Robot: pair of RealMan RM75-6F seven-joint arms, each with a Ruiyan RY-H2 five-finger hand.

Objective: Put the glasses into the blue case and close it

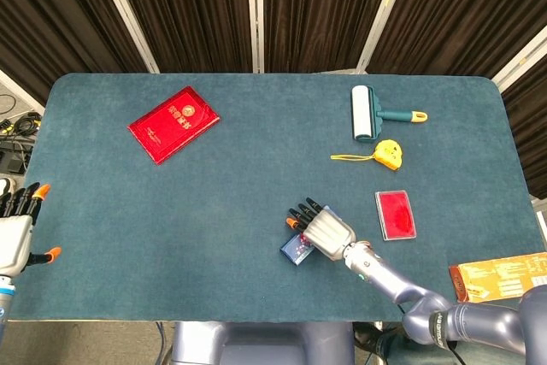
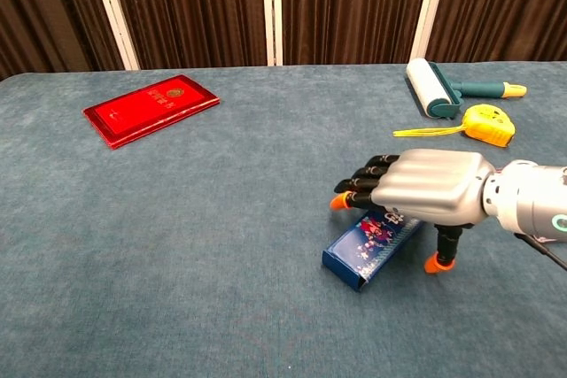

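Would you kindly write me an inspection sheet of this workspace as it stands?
Surface: table covered in dark teal cloth.
Job's things: blue box lies flat beneath the right hand; no glasses seen.
Clutter: red booklet, lint roller, yellow tape measure, small red case, orange packet at the near right edge.
Hands: right hand palm down above the box, thumb beside it, contact unclear; left hand at the left edge, fingers apart, empty.
Cables: some on the floor at far left.
Surroundings: dark curtains behind.
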